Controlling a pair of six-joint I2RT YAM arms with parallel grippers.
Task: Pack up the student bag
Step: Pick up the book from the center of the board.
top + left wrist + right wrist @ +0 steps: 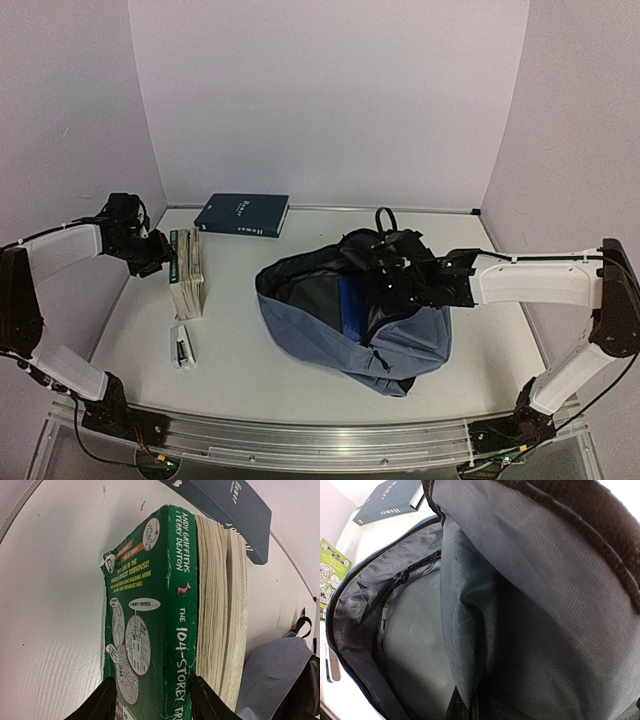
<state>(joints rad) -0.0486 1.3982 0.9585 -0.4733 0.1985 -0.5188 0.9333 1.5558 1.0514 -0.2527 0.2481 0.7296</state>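
The student bag (330, 335) lies at the table's middle, blue-grey, its mouth held wide open toward the left. My right gripper (385, 285) is shut on the bag's upper edge; in the right wrist view the pinched fabric fold rises from the gripper (470, 711) and the dark lining (415, 645) shows. A blue flat item (350, 305) stands inside the bag. At the left, a green paperback (177, 258) (150, 630) stands on edge. My left gripper (160, 256) (154, 702) is part open at it, one finger on the cover, the other wedged against the neighbouring book.
A thick cream-paged book (192, 285) (220, 605) stands pressed against the green one. A dark teal hardback (243, 214) (235, 510) lies flat by the back wall. A small white object (181, 347) lies near the front left. Walls close the table on three sides.
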